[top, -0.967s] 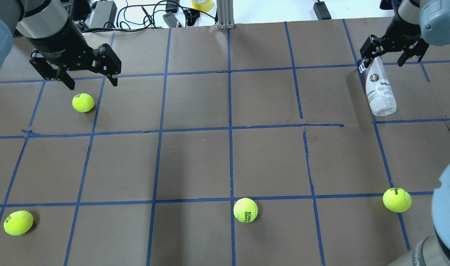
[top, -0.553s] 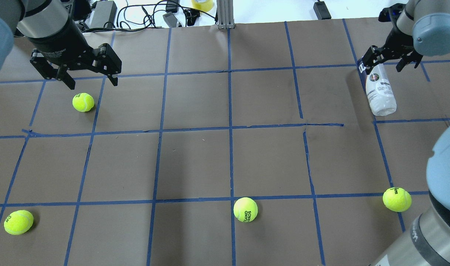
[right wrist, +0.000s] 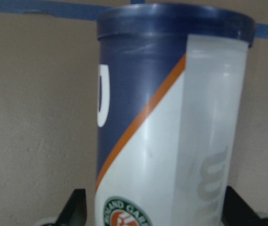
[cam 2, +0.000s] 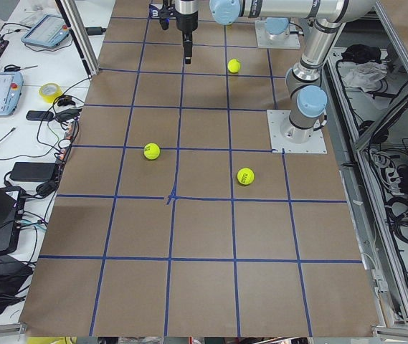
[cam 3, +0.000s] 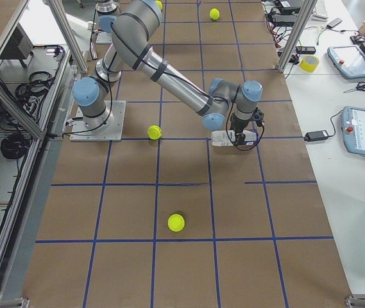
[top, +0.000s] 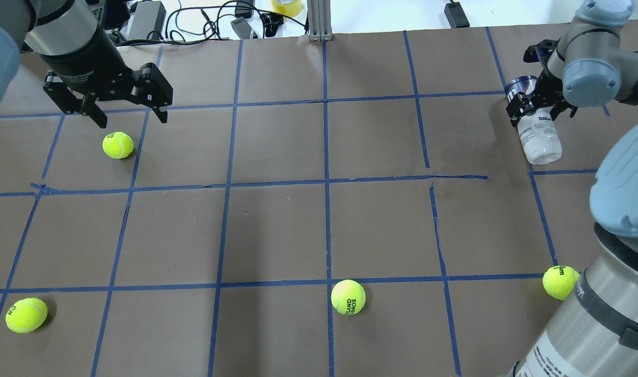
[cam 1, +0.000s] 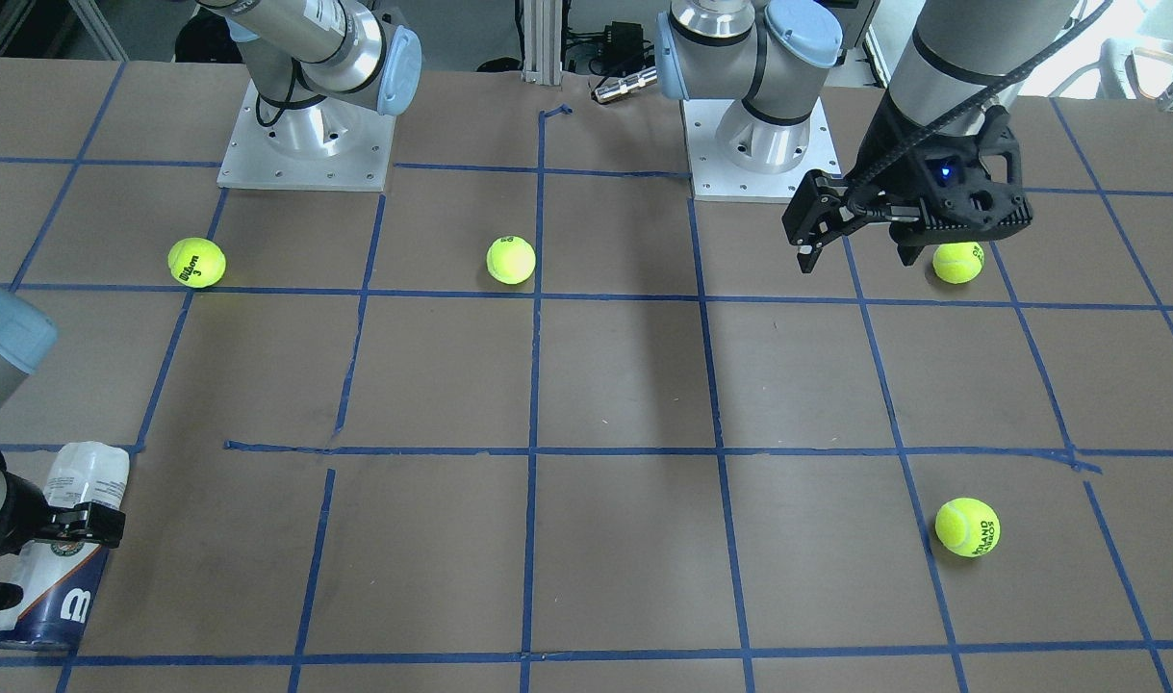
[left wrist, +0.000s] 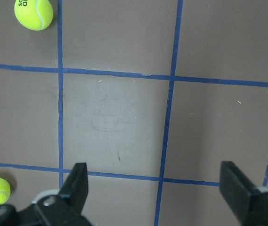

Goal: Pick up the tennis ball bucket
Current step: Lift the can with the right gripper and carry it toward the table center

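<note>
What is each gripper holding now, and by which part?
Nothing is held. The right gripper is open, its jaws straddling the lying tennis ball bucket near its middle. The left gripper is open and empty.

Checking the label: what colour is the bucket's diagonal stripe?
Orange, on the tennis ball bucket, clearest in the right wrist-mounted view.

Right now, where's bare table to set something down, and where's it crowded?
Bare: the middle squares, bordered by the near centre ball, the far-left ball beside the left gripper, and the tennis ball bucket. Crowded: the far right corner, where the right gripper straddles the bucket with fingers open.
</note>
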Controlling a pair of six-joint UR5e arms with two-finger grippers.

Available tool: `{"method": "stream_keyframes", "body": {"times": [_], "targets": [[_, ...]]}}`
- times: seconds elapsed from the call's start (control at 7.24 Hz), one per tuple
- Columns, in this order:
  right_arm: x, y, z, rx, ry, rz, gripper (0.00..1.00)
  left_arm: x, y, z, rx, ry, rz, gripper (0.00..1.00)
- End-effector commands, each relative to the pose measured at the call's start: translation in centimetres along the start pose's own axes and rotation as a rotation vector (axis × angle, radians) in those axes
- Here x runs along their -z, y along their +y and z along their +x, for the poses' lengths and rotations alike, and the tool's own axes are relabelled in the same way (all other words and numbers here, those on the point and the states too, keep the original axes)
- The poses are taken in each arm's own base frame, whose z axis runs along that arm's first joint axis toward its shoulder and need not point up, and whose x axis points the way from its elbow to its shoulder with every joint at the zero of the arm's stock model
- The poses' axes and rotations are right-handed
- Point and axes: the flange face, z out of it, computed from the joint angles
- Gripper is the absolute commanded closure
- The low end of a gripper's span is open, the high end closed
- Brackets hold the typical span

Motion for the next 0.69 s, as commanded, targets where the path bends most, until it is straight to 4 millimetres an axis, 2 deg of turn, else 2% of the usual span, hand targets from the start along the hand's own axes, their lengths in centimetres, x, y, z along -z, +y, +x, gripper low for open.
{"method": "stream_keyframes", "body": {"times": [0.0,0.14,0.41,0.55], "targets": [[-1.13,-0.22,0.07,0.005,-0.001,-0.002,0.06,-0.12,0.01,0.01,0.0,0.0,0.0,0.0],[-1.45,-0.23,0.08,0.008,-0.002,-0.007,0.14,-0.05,-0.07,0.0,0.0,0.0,0.007,0.0],[-1.3,-0.23,0.14,0.009,0.003,-0.007,0.18,-0.32,-0.04,0.02,0.002,0.0,0.004,0.0],[-0.54,-0.41,0.21,0.009,0.011,-0.001,0.18,-0.33,-0.02,0.02,0.0,0.0,0.003,0.0]]}}
